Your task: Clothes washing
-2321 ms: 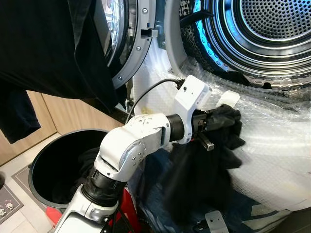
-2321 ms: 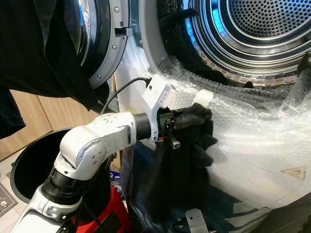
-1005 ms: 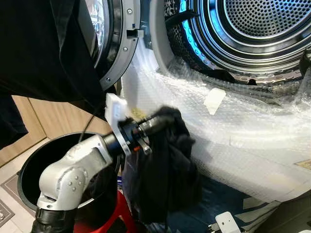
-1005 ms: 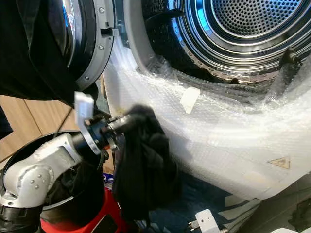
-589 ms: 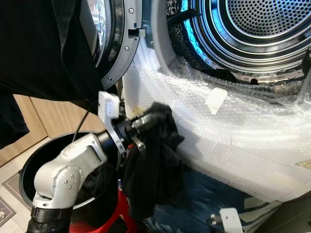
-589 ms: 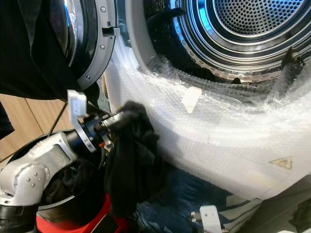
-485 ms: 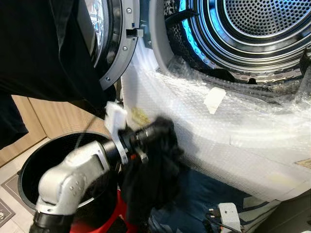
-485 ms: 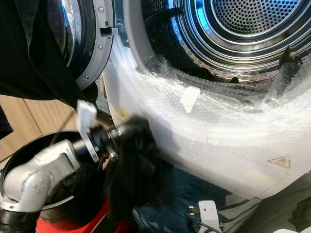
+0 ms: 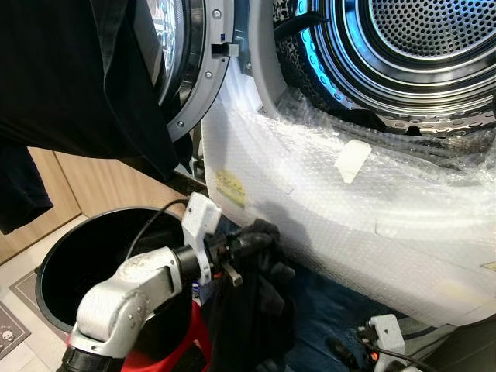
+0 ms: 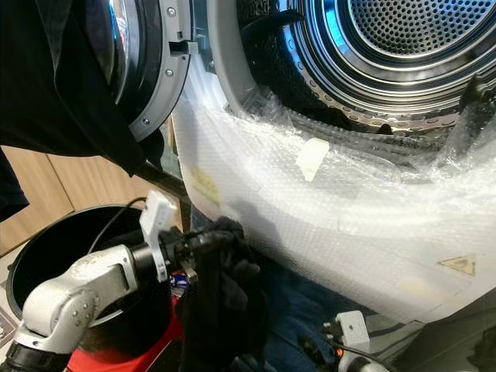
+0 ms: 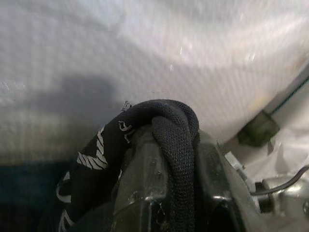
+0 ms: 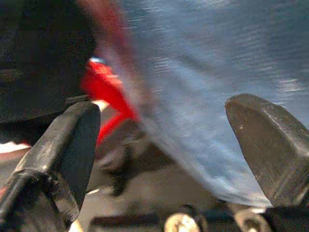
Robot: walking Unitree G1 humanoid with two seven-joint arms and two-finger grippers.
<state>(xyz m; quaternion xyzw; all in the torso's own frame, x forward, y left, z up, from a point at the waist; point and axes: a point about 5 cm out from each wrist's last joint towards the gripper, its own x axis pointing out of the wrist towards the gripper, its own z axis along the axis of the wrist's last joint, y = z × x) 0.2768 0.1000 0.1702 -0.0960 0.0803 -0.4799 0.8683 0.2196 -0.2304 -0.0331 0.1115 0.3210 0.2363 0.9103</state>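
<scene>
Below the open washing machine drum, a black cloth garment point(image 9: 252, 302) hangs from the left gripper point(image 9: 246, 242), whose black fingers point(image 11: 154, 179) are pinched on a fold of it. It hangs just beside the round black laundry basket point(image 9: 70, 263) and in front of the bubble wrap sheet point(image 9: 349, 209) covering the machine front. The perforated steel drum point(image 9: 418, 46) is above. The right gripper point(image 12: 164, 145) has its fingers spread apart, near blue fabric point(image 12: 207, 72).
</scene>
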